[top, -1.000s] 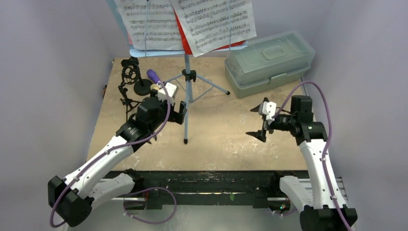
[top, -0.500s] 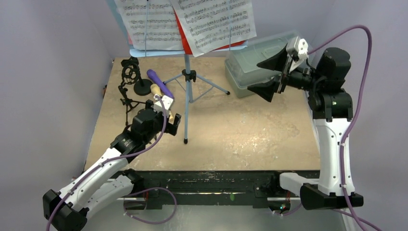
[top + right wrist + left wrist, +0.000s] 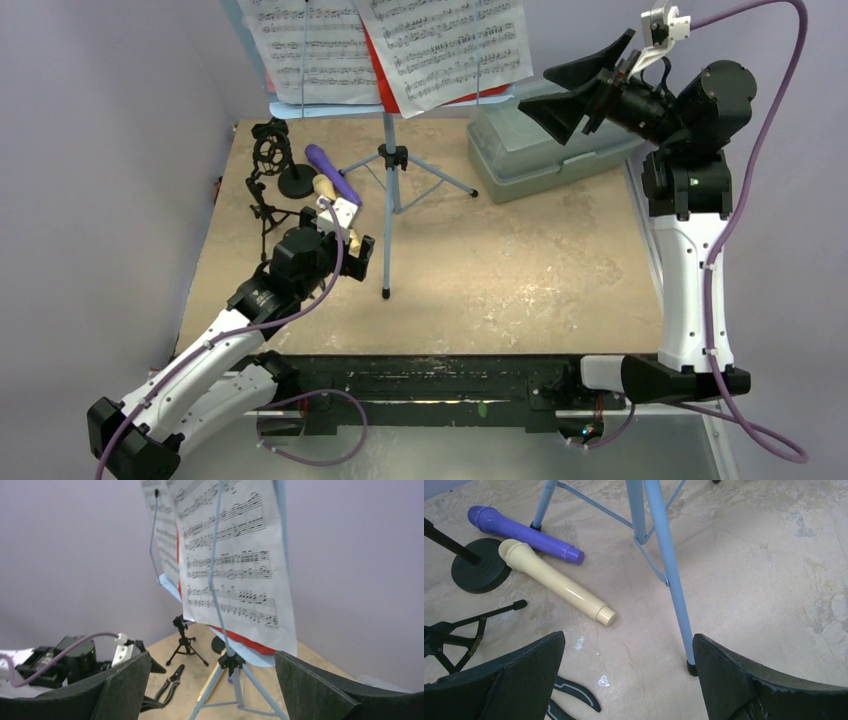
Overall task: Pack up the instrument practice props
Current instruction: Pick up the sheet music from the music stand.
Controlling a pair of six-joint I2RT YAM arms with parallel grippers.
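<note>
Pale lavender walls [image 3: 100,150] enclose a mottled tan tabletop [image 3: 520,270]. Centre left, the left gripper [image 3: 627,640] hangs spread wide and empty, hiding the middle of the tan microphone [image 3: 555,582] in the overhead view. The microphone lies beside the purple microphone [image 3: 333,170] and the black holders [image 3: 272,160]. The pages [image 3: 440,45] on the blue stand [image 3: 388,190] run off the top edge. Upper right, the right gripper [image 3: 535,90], also spread and empty, covers part of the grey-green box [image 3: 520,165]
</note>
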